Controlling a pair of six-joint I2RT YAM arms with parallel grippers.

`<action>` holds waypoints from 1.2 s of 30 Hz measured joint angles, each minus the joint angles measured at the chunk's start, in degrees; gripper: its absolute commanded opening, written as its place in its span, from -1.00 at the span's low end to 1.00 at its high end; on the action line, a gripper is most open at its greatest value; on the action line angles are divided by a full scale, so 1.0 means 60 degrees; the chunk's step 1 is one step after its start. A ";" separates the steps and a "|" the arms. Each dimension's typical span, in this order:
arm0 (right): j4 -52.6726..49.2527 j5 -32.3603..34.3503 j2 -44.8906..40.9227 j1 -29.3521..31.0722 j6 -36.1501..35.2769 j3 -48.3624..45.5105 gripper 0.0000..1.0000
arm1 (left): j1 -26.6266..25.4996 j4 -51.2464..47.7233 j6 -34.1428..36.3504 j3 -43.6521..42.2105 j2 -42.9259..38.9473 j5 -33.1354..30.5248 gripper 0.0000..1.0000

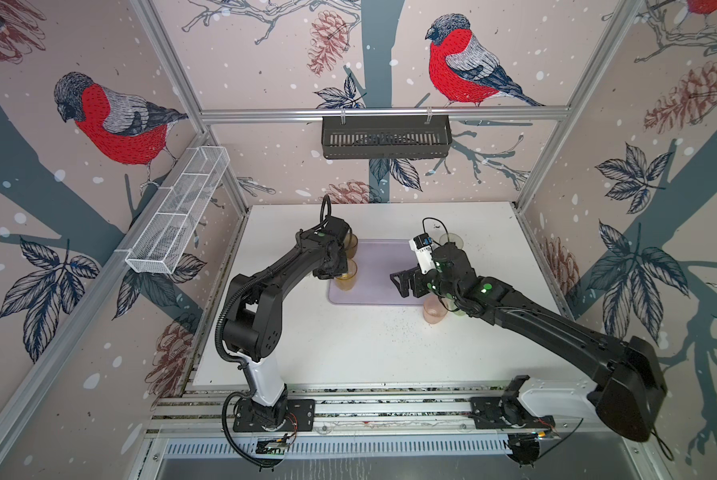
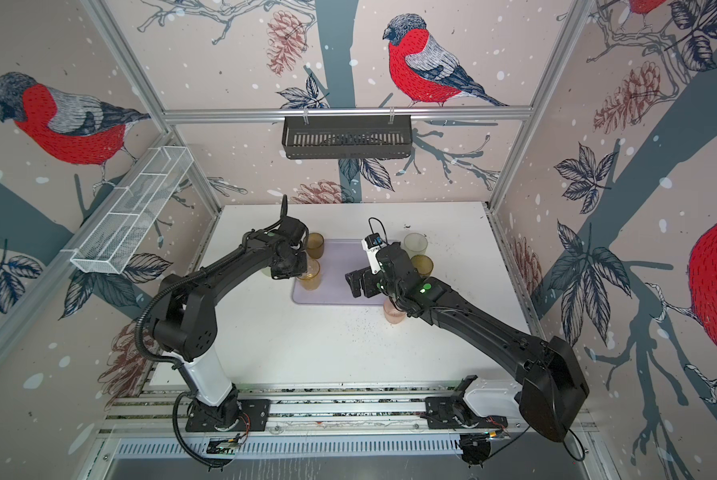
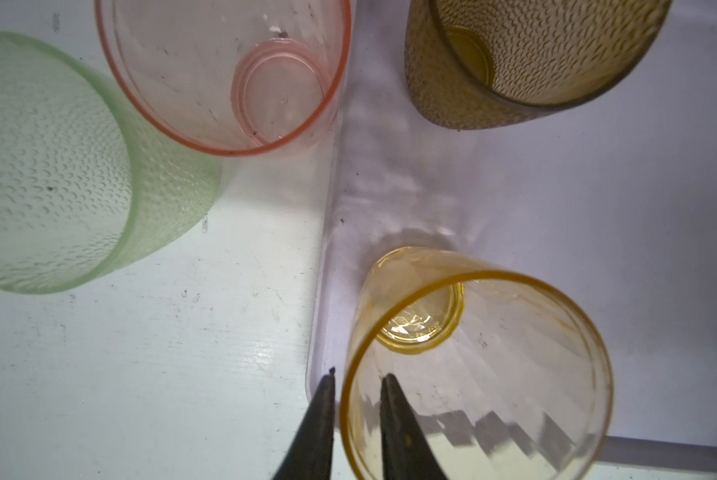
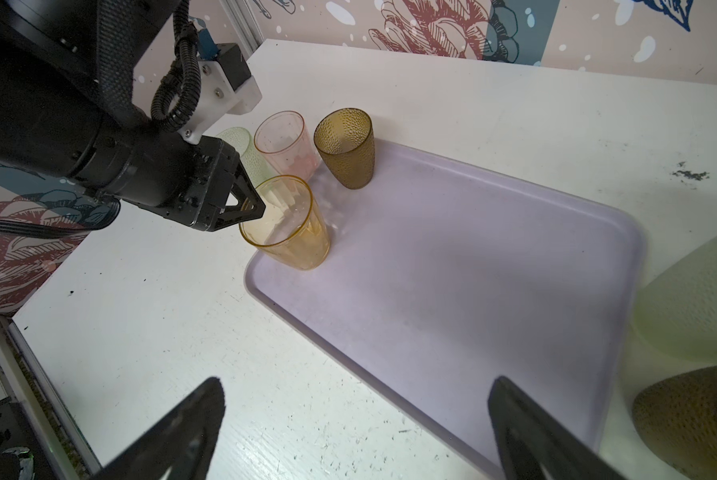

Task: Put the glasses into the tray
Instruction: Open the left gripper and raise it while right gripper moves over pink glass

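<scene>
Nearest the front, a pink glass [image 1: 433, 313] stands on the surface [image 1: 348, 345] just off the tray's [image 1: 381, 266] near right corner, half under the right arm. Right end effector [image 4: 358, 382] hangs over the tray's near edge with its jaws spread wide, holding nothing. Going further in, the amber glass [image 1: 345, 282] stands upright inside the tray at its near left corner. The left end effector [image 3: 358, 374] straddles its rim, one finger inside and one outside. The jaws are only a little apart, but I can see a gap at the inner finger, so it looks like a loose straddle and not a real pinch. My read: this is the let-go step for the amber one. Next that arm needs to open a bit more and lift straight up so it doesn't tip the glass. A brown glass [image 1: 351, 245] already sits in the far left corner. Just outside the tray's left edge wait a green glass [image 3: 53, 166] and another pink one [image 3: 223, 75]. Off the far right side are a pale glass [image 2: 415, 245] and a second brown one [image 2: 422, 266]. So roughly two in, plenty left.
</scene>
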 measured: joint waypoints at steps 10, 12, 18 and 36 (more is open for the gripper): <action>-0.0029 -0.0004 -0.0015 -0.0076 -0.0007 0.0036 0.99 | 0.0000 -0.0182 0.0025 0.0393 -0.0113 -0.0040 -0.10; -0.0073 -0.0004 -0.0076 -0.0146 -0.0007 0.0036 0.99 | 0.0000 -0.0273 0.0029 0.0466 -0.0211 -0.0102 -0.01; -0.0433 -0.0004 -0.0178 -0.0408 -0.0007 0.0131 0.99 | 0.0000 -0.0503 0.0040 0.0565 -0.0583 -0.0127 0.15; -0.2885 -0.0117 -0.0419 -0.1552 -0.0270 0.0871 0.96 | -0.0062 -0.0667 0.0474 0.0809 -0.1453 0.0739 0.63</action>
